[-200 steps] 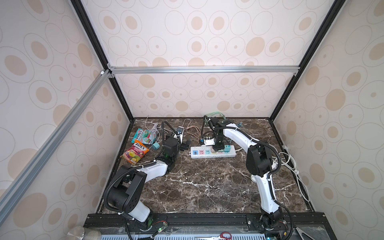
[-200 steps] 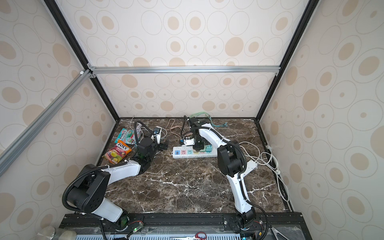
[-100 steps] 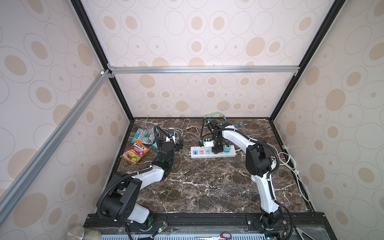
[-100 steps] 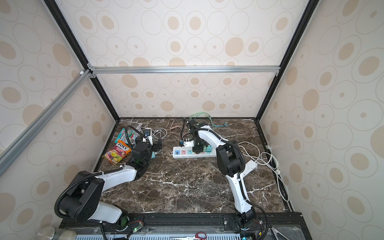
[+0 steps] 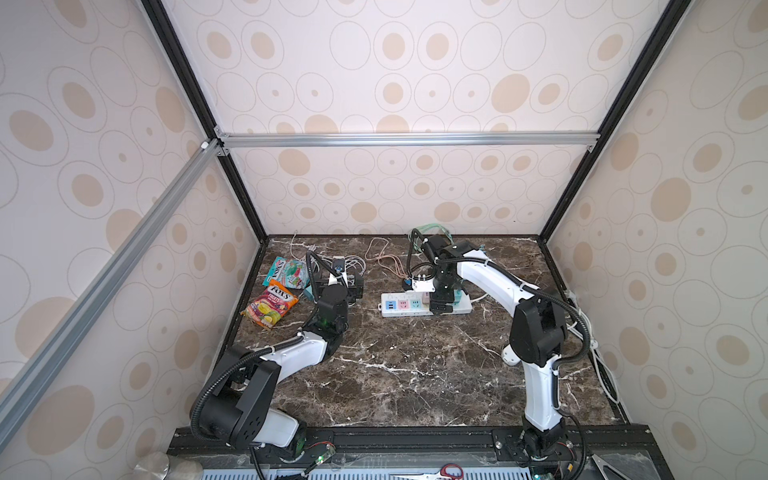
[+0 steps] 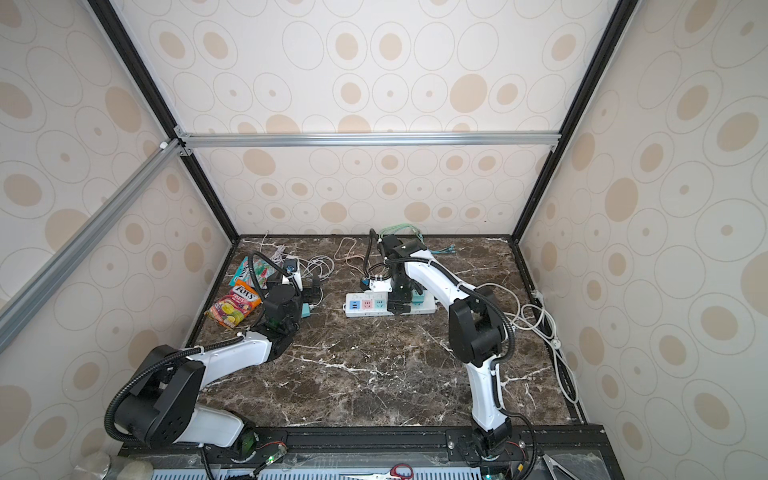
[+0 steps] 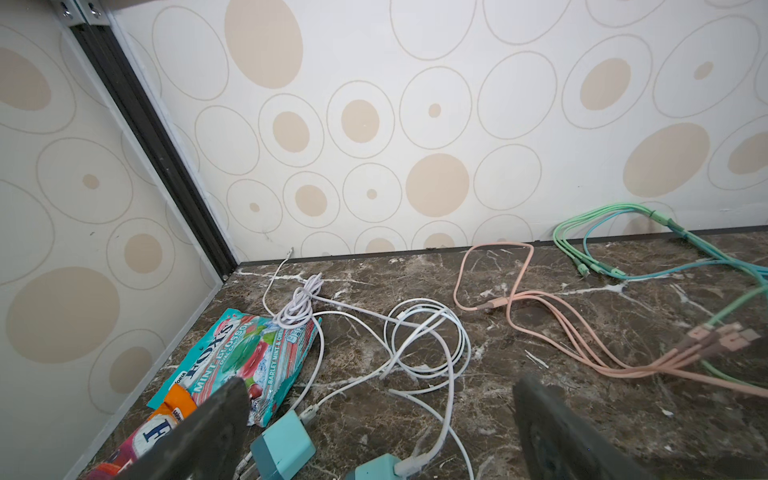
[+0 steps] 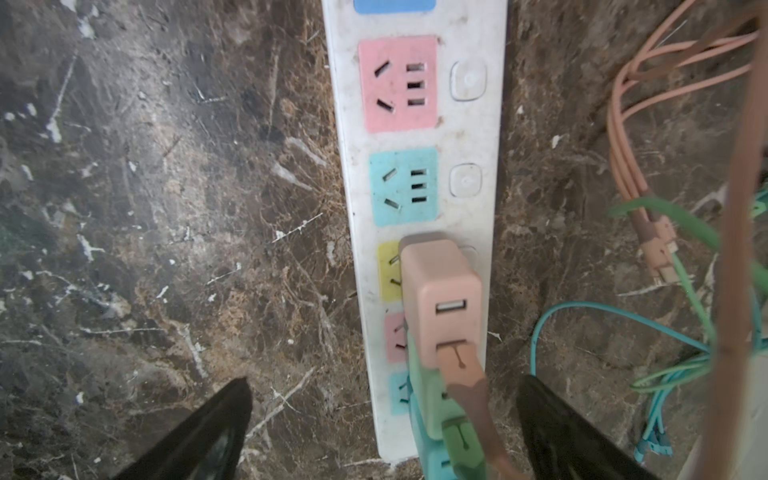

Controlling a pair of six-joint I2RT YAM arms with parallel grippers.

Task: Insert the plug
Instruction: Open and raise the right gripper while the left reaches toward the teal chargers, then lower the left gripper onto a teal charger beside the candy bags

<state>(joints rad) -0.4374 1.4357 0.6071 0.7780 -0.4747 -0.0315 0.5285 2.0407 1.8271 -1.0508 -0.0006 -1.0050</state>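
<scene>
Right wrist view: rounded matte pink USB charger (image 8: 440, 286) sits in yellow socket (image 8: 388, 272) of smudged white power strip (image 8: 469, 133); right gripper (image 8: 384, 381) gapes wide, empty. Left gripper (image 7: 381, 380) likewise.

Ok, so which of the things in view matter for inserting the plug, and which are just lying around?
For the job:
- white power strip
- pink USB charger, seated in the yellow socket
- loose teal charger

Lying about:
- Fox's mint candy bag
- Fox's fruit candy bag
- red-handled scissors
</scene>
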